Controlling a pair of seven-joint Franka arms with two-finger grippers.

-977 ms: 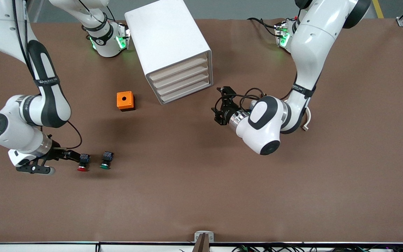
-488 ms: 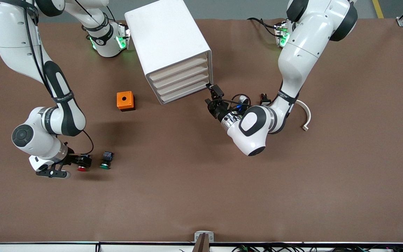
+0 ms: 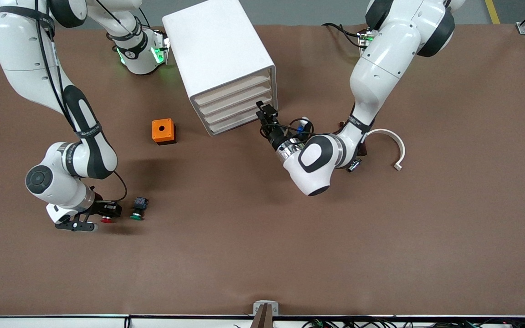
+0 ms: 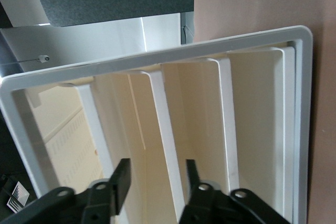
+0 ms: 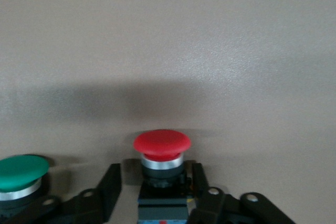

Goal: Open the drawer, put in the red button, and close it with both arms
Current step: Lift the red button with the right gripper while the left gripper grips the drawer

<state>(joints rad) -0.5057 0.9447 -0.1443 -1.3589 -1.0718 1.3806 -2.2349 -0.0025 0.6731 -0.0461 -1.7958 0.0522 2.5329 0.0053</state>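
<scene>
The white cabinet (image 3: 217,50) stands at the back of the table with all four beige drawer fronts (image 3: 235,105) closed. My left gripper (image 3: 262,113) is open at the drawer fronts, by the cabinet corner toward the left arm's end. In the left wrist view its fingers (image 4: 122,182) stand on either side of one drawer's white edge (image 4: 163,124). The red button (image 3: 106,220) lies on the table toward the right arm's end. My right gripper (image 3: 110,210) is open around it. In the right wrist view the red cap (image 5: 161,142) sits between the fingers (image 5: 110,182), with a gap at one side.
The green button (image 3: 136,216) lies beside the red one and shows in the right wrist view (image 5: 21,169). An orange box with a hole (image 3: 163,130) sits near the cabinet. A white curved piece (image 3: 392,141) lies by the left arm.
My left gripper has moved up to the cabinet's drawer fronts. My right gripper has moved down so its fingers now stand on either side of the red button.
</scene>
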